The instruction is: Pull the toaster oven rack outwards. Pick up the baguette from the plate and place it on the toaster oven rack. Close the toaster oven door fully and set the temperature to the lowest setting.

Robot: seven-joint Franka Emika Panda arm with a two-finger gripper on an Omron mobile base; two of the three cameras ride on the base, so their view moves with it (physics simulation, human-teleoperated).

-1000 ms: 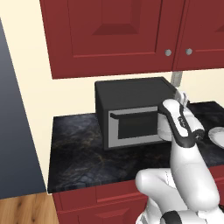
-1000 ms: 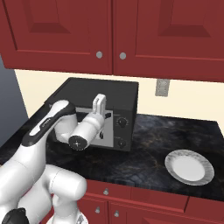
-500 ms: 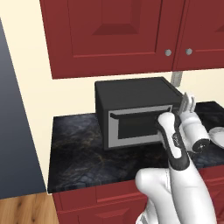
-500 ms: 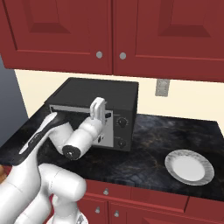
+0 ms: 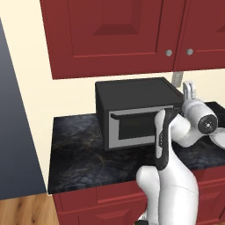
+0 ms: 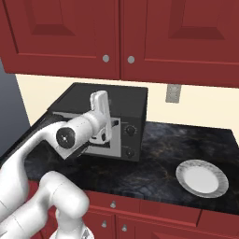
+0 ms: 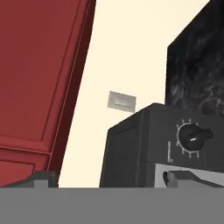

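Observation:
The toaster oven (image 5: 132, 94) is a black box at the back of the counter. Its door (image 5: 132, 132) stands upright against the front, with the handle bar along the top edge. The rack is hidden behind it. Two black knobs (image 6: 130, 131) sit on the narrow panel at the oven's right. My gripper (image 6: 100, 96) hovers in front of the oven (image 6: 116, 100) near that panel, pointing forward, open and holding nothing. In the hand view its tips (image 7: 111, 177) stand far apart, with one knob (image 7: 192, 138) just ahead. The baguette is out of view.
A white plate (image 6: 201, 178) lies on the dark marble counter (image 6: 163, 149) to the right of the oven. Red wall cabinets (image 6: 116, 37) hang close above. A wall outlet (image 6: 172, 93) sits behind. My own forearm (image 5: 165, 140) crosses in front of the door.
My forearm and elbow have swung lower across the oven front. The hand has stayed near the knob side. The jaws are as wide as before.

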